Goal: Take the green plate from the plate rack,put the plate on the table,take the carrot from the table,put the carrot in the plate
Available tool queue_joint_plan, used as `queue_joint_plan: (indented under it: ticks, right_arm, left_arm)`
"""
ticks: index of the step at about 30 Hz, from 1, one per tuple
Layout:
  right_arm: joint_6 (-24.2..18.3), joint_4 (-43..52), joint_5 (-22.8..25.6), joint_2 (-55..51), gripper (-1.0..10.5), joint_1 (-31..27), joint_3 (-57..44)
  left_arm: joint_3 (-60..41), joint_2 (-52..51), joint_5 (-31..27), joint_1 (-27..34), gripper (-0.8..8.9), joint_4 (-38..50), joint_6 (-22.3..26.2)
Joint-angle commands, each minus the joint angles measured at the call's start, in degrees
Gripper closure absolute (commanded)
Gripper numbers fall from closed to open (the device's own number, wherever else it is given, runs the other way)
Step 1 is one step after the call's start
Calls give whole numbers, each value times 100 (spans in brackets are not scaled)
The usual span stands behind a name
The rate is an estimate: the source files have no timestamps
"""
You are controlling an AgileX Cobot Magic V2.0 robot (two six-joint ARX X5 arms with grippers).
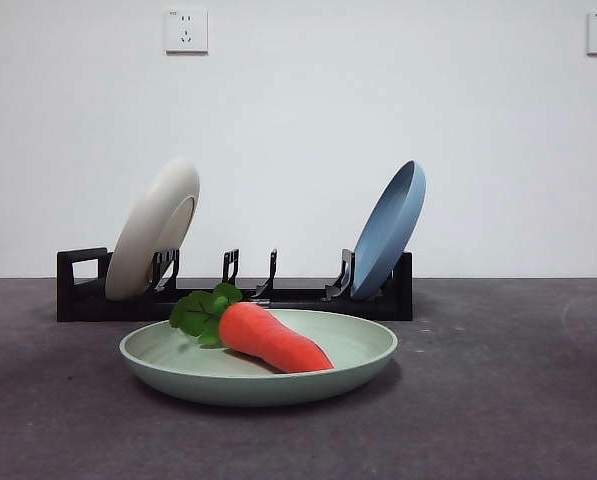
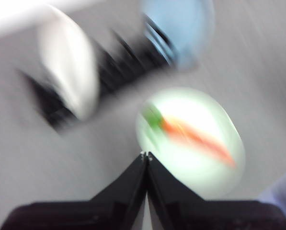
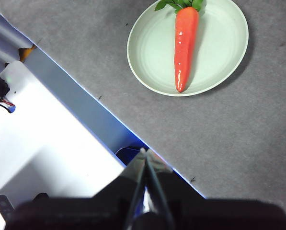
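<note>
The green plate [image 1: 258,362] lies flat on the table [image 1: 498,400] in front of the plate rack [image 1: 236,296]. The carrot [image 1: 273,338] lies in the plate, its leaves toward the rack. Both also show in the right wrist view: the plate [image 3: 219,52] and the carrot [image 3: 185,45]. The left wrist view is blurred; the plate [image 2: 200,158] and the carrot [image 2: 195,139] show as smears. My left gripper [image 2: 145,155] is shut and empty, high above the table. My right gripper [image 3: 145,152] is shut and empty, back over the table's edge. Neither arm shows in the front view.
A cream-white plate [image 1: 153,228] leans in the rack's left end and a blue plate [image 1: 390,228] in its right end. The rack's loop handle [image 1: 82,270] is at the left. A white base [image 3: 47,153] lies beside the table's edge.
</note>
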Motion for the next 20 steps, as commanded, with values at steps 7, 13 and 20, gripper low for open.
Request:
queue_joint_plan:
  ticks: [7, 13, 20]
  right_arm:
    - [9, 13, 17, -11, 946, 9, -24]
    - [9, 13, 17, -11, 946, 9, -24]
    - [9, 13, 17, -17, 946, 9, -24]
  left_arm:
    - [-1803, -1482, 219, 2341, 816, 4107, 1526]
    - [-3591, -2326, 1311, 3541, 816, 5733, 1775]
    - [-5230, -3156, 2708, 4398, 816, 5869, 1779]
